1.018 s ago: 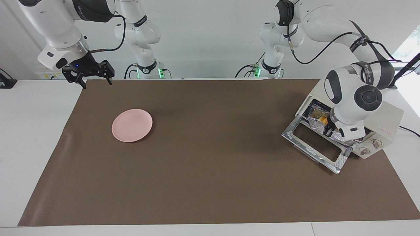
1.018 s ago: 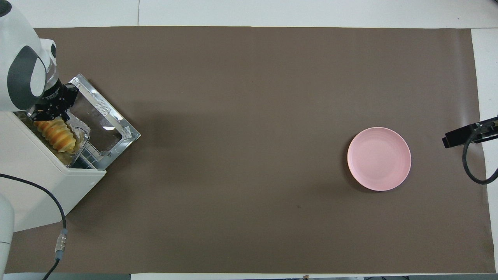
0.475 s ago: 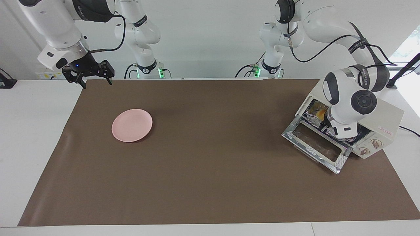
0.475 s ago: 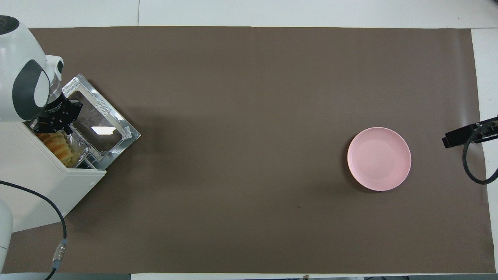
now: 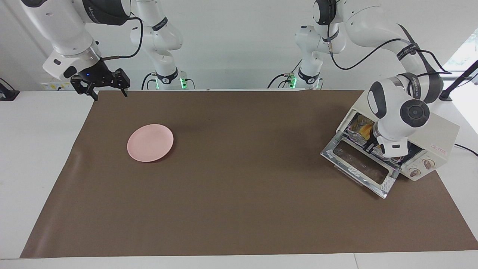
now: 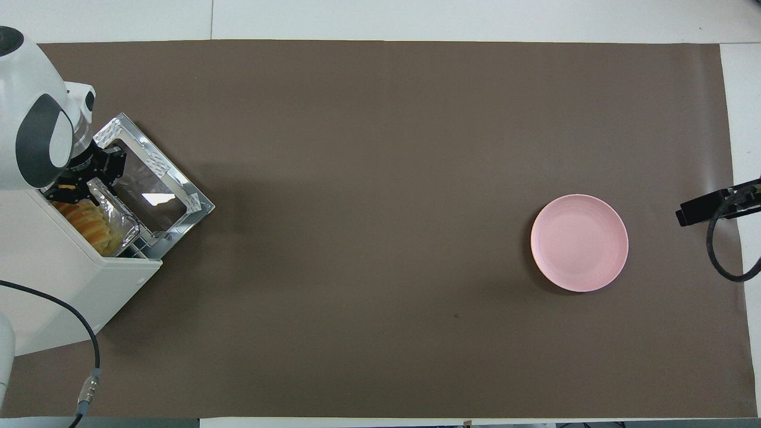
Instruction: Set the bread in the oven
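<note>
1. Left gripper (image 6: 80, 177): positioned at the mouth of the oven (image 5: 438, 138), over the inner edge of the dropped door (image 5: 360, 164). Its fingers are partly apart, but whether they are gripping anything cannot be told; the wrist covers them in the facing view.
2. Bread (image 6: 89, 219): lies inside the oven cavity on a foil tray (image 6: 122, 209), partly under the oven roof. A yellow-orange part also shows through the opening in the facing view (image 5: 364, 129).
3. Foil tray: its outer rim sits at the threshold of the cavity, just beside the left gripper. Contact between them cannot be confirmed.
4. Oven: stands at the left arm's end of the brown mat (image 5: 239, 179), close to the edge nearest the robots, set at an angle, door lying fully open toward the mat's centre.
5. Right gripper (image 5: 108, 89): waits in the air over the middle of the mat's short edge at the right arm's end, fingers spread wide, holding nothing.
6. Pink plate (image 6: 579, 242): rests on the mat toward the right arm's end, well apart from the oven.
</note>
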`<state>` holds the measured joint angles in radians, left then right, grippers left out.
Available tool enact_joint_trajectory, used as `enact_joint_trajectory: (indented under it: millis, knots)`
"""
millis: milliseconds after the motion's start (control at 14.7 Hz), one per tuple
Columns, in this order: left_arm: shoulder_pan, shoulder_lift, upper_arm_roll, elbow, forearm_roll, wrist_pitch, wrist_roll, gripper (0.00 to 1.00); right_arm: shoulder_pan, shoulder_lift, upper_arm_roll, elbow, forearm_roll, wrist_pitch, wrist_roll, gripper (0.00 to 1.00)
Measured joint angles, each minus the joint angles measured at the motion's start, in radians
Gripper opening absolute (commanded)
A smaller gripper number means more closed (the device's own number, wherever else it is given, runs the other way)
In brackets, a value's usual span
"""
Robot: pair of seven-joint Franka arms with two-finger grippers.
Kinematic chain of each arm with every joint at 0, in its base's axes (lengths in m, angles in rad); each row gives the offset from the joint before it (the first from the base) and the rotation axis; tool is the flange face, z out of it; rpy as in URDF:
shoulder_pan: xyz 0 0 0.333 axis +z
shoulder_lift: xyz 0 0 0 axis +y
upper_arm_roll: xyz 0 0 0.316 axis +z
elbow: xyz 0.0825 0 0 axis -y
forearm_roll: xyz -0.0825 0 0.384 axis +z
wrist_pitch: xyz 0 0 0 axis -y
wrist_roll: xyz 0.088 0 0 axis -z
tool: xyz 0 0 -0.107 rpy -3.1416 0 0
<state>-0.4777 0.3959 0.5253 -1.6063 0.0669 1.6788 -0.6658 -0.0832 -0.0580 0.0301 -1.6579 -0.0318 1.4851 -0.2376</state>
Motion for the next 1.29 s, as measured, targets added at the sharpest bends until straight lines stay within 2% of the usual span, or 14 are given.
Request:
enact_joint_trajectory:
  millis: [204, 407, 679, 882, 1086, 1154, 1289]
  knots:
    - [0.006, -0.004, 0.012, 0.040, 0.001, -0.002, 0.087, 1.00, 0.000, 0.000, 0.000, 0.000, 0.000, 0.000, 0.000, 1.00]
    - [0.028, -0.029, 0.015, 0.136, -0.016, -0.087, 0.254, 1.00, 0.000, 0.000, 0.000, 0.000, 0.000, 0.000, 0.000, 1.00]
    - [0.028, -0.149, 0.014, 0.173, -0.026, -0.201, 0.572, 1.00, 0.000, 0.000, 0.000, 0.000, 0.000, 0.000, 0.000, 1.00]
    - [0.023, -0.246, 0.002, 0.170, -0.029, -0.279, 0.665, 1.00, 0.000, 0.000, 0.000, 0.000, 0.000, 0.000, 0.000, 1.00]
    - [-0.006, -0.273, -0.015, 0.153, -0.032, -0.302, 0.703, 1.00, 0.000, 0.000, 0.000, 0.000, 0.000, 0.000, 0.000, 1.00]
    - [0.005, -0.273, -0.043, 0.151, -0.034, -0.301, 0.704, 1.00, 0.000, 0.000, 0.000, 0.000, 0.000, 0.000, 0.000, 1.00]
    - [0.160, -0.274, -0.186, 0.151, -0.067, -0.300, 0.704, 1.00, 0.000, 0.000, 0.000, 0.000, 0.000, 0.000, 0.000, 1.00]
